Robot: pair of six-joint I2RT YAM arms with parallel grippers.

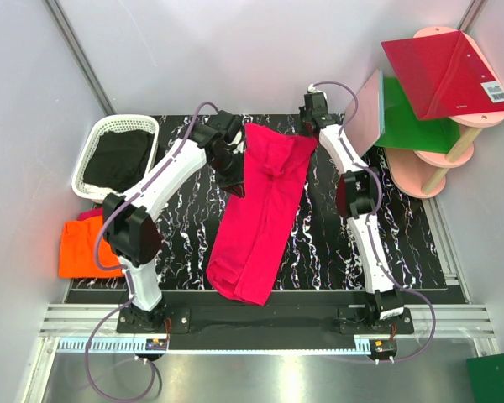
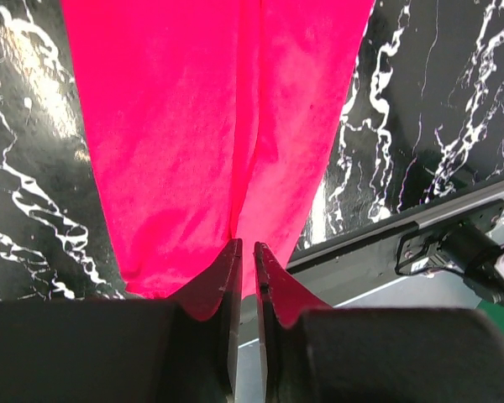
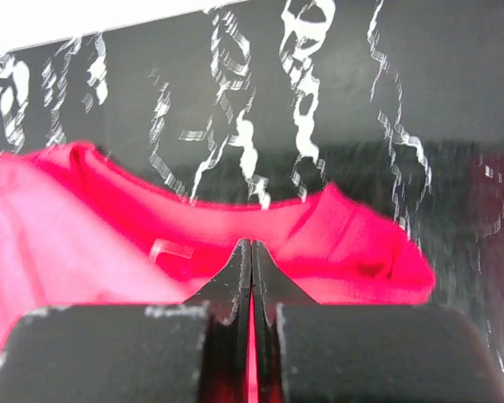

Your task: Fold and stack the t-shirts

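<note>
- The hot pink t-shirt (image 1: 260, 210) is laid out on the black marbled bench (image 1: 336, 243) as a long narrow strip. It runs from the far middle towards the near edge and slants slightly to the left.
- The near end of this strip is seen close to the front rail of the bench, and the collar end is at the far side.
- The right end effector (image 3: 252, 243) is seen at the far right corner of the shirt. Its fingers are pressed together, empty, above the cloth near the collar edge (a thin line of pink shows between them).
- A small white neck label (image 3: 170, 250) is visible just left of those fingers, in the right wrist view.
- The left end effector (image 2: 246, 245) is placed at the left edge of the strip, towards its far end. Its fingers are parted by only a thin slit.
- Whether cloth is touched at those tips cannot be told, though pink fabric lies straight ahead of them.
- The bright orange t-shirt (image 1: 84, 248) is found folded at the near left, at the left edge of the bench and partly hidden by the left arm.
- A white basket (image 1: 88, 155) holding black cloth (image 1: 122, 155) is set at the far left.
- A red panel (image 1: 445, 71) and a green panel (image 1: 416, 117) are carried on a pink stand (image 1: 420, 172) at the far right.
</note>
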